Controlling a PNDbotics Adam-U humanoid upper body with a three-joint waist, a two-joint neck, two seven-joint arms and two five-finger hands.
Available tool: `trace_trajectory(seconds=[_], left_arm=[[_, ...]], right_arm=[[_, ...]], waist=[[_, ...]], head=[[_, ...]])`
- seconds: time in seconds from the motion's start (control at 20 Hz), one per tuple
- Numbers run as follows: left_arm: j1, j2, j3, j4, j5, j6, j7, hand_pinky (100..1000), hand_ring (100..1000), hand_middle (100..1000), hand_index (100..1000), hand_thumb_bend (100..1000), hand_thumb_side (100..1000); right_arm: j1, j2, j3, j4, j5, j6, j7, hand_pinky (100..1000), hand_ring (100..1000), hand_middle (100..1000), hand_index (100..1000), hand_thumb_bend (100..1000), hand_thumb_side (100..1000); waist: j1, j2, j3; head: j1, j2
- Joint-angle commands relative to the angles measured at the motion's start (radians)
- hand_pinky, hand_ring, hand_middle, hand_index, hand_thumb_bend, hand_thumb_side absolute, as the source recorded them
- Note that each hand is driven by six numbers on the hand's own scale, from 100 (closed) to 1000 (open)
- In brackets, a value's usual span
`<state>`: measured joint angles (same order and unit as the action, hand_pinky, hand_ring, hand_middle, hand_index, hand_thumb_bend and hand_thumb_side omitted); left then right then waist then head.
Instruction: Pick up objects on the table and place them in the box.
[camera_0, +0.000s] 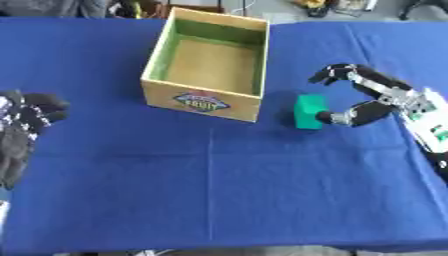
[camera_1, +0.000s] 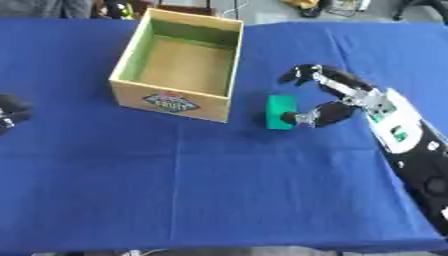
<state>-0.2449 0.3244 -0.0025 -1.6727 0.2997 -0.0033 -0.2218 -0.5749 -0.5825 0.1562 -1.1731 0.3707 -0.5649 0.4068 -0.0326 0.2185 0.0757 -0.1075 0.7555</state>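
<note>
So the green block (camera_0: 308, 111) sits on the blue table (camera_0: 219, 190), just to the right of the cardboard box (camera_0: 206, 62) and near its front right corner, not touching it as far as the views show. It looks like a small rectangular chunk, standing on the cloth with a bit of shadow on its left side.

The right hand (camera_1: 346, 97) comes in from the right edge and is spread wide around the block's right side. The thumb (camera_1: 317, 116) reaches in low and its tip seems to touch the block's right face, while the fingers (camera_1: 302, 74) arch over and end above and behind the block, clearly apart from it. So the hand is open, nothing pinched yet, and the block is still down on the table.

The box is open at the top, green on the inside walls with a plain brown floor, and there's a colourful label on its front face. Nothing shows inside it.

The left hand (camera_0: 24, 125) hovers over the left edge of the table, well away from the box and block, with its fingers relaxed and holding nothing.
</note>
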Motion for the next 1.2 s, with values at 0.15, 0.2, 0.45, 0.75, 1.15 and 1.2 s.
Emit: trace_trajectory(seconds=[0.15, 0.2, 0.45, 0.75, 1.15, 1.2], left_arm=[[-0.005, 0.01, 0.0, -0.012, 0.003, -0.001, -0.003, 839, 772, 609, 683, 395, 1000], [-0.004, 0.01, 0.001, -0.012, 0.003, -0.001, -0.003, 839, 772, 609, 683, 395, 1000], [-0.004, 0.01, 0.001, -0.012, 0.003, -0.001, -0.002, 839, 772, 609, 683, 396, 1000], [-0.004, 0.01, 0.0, -0.012, 0.003, -0.001, -0.002, 839, 772, 608, 682, 395, 1000], [-0.004, 0.008, -0.001, -0.011, 0.003, -0.001, -0.003, 840, 772, 608, 683, 394, 1000], [-0.004, 0.008, -0.001, -0.011, 0.003, -0.001, -0.004, 840, 772, 608, 683, 394, 1000]], right_arm=[[-0.018, -0.012, 0.004, 0.003, 0.03, -0.014, 0.007, 794, 857, 783, 860, 447, 593], [-0.018, -0.011, 0.006, 0.004, 0.034, -0.016, 0.008, 793, 857, 780, 858, 446, 593], [-0.014, -0.005, 0.011, 0.01, 0.06, -0.023, 0.01, 792, 853, 753, 839, 413, 567], [-0.012, 0.0, 0.014, 0.016, 0.103, -0.031, 0.012, 789, 846, 718, 833, 340, 471], [-0.012, 0.008, 0.016, 0.034, 0.147, -0.021, 0.012, 782, 835, 667, 831, 189, 151], [-0.012, 0.009, 0.016, 0.036, 0.151, -0.019, 0.013, 781, 833, 661, 831, 178, 137]], waist=[[0.002, -0.019, 0.0], [0.002, -0.019, 0.0], [0.003, -0.019, 0.0], [0.004, -0.019, -0.001], [0.006, -0.019, 0.0], [0.006, -0.019, 0.0]], head=[[-0.002, 0.01], [-0.002, 0.01], [-0.003, 0.011], [-0.005, 0.012], [-0.007, 0.014], [-0.008, 0.014]])
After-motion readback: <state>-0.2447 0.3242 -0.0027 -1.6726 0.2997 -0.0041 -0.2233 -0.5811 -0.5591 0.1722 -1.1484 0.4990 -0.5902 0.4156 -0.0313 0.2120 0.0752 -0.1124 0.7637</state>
